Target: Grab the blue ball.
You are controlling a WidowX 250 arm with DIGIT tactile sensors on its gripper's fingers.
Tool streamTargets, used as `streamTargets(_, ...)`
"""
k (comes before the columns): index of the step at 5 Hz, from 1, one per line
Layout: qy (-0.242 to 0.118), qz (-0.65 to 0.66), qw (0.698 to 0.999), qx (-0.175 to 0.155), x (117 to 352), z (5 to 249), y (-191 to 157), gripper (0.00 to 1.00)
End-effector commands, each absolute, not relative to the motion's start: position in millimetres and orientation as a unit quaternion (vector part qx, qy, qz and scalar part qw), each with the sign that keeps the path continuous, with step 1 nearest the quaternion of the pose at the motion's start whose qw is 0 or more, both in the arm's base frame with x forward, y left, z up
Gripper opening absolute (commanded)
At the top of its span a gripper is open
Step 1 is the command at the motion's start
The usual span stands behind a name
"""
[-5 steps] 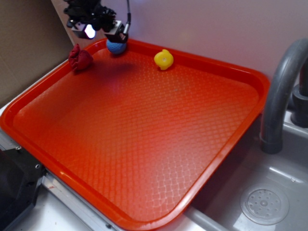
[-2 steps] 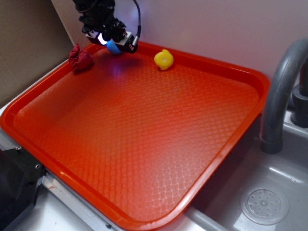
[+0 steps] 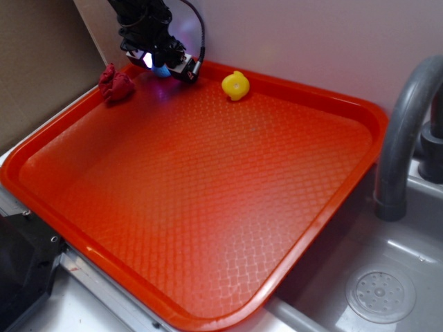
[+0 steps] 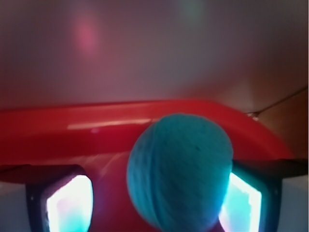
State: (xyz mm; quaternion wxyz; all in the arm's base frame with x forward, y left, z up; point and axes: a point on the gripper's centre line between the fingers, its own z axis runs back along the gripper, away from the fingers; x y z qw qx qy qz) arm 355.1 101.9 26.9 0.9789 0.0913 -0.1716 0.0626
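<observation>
The red tray [image 3: 208, 200] covers most of the bench. Toward its far edge sits a yellow toy [image 3: 235, 85]. At the far left corner the hand [image 3: 160, 63] is down around the blue ball [image 4: 179, 171], fingers apart, the right finger [image 4: 244, 198] touching it.

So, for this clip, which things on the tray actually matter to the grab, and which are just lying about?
Part of the job:
- blue ball, at the tray's far edge
- hand, down around the ball, one finger touching it, the other with a gap

Just lying about:
- yellow toy
- dark red cloth lump
- orange tray
- grey faucet
</observation>
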Motion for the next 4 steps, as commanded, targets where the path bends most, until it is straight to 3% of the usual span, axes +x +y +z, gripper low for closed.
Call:
streamTargets(1, -0.182, 0.095, 0.973, 0.102, 374.8, 31.7, 117.9, 0.00)
streamTargets(4, -0.193, 0.088, 0.971, 0.111, 368.2, 37.5, 107.4, 0.00)
